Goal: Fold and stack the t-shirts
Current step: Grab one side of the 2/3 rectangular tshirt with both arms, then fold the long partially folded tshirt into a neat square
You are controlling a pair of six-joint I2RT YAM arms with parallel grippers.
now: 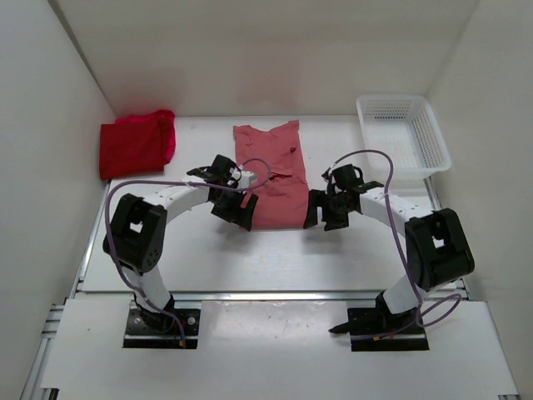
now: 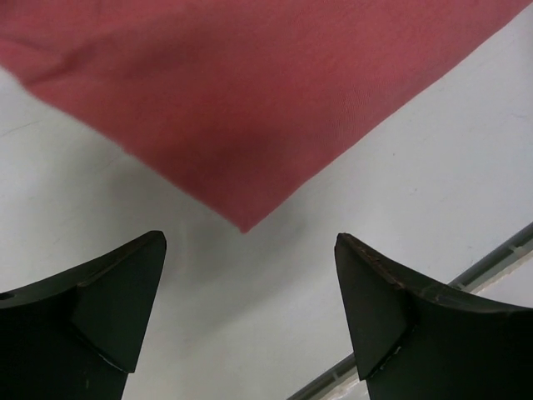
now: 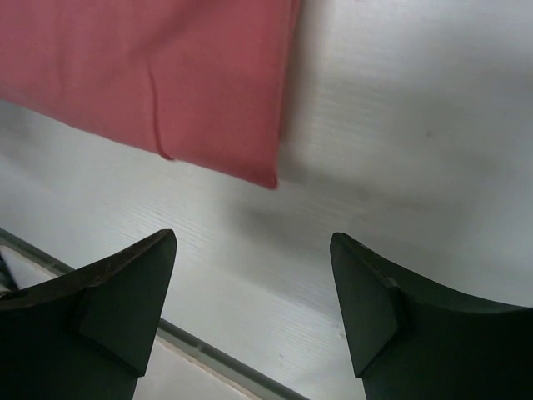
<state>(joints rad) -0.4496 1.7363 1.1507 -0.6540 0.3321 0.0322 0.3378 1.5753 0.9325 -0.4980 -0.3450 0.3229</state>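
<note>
Flanking the salmon t-shirt (image 1: 271,179), left pincer (image 2: 250,246) and right pincer (image 3: 254,240) hover agape.

Salmon-pink t-shirt (image 1: 275,193) — white mesh basket (image 1: 401,138)

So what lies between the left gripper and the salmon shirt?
Nothing but bare table: the left wrist view shows it between the left gripper and the salmon shirt.
</note>
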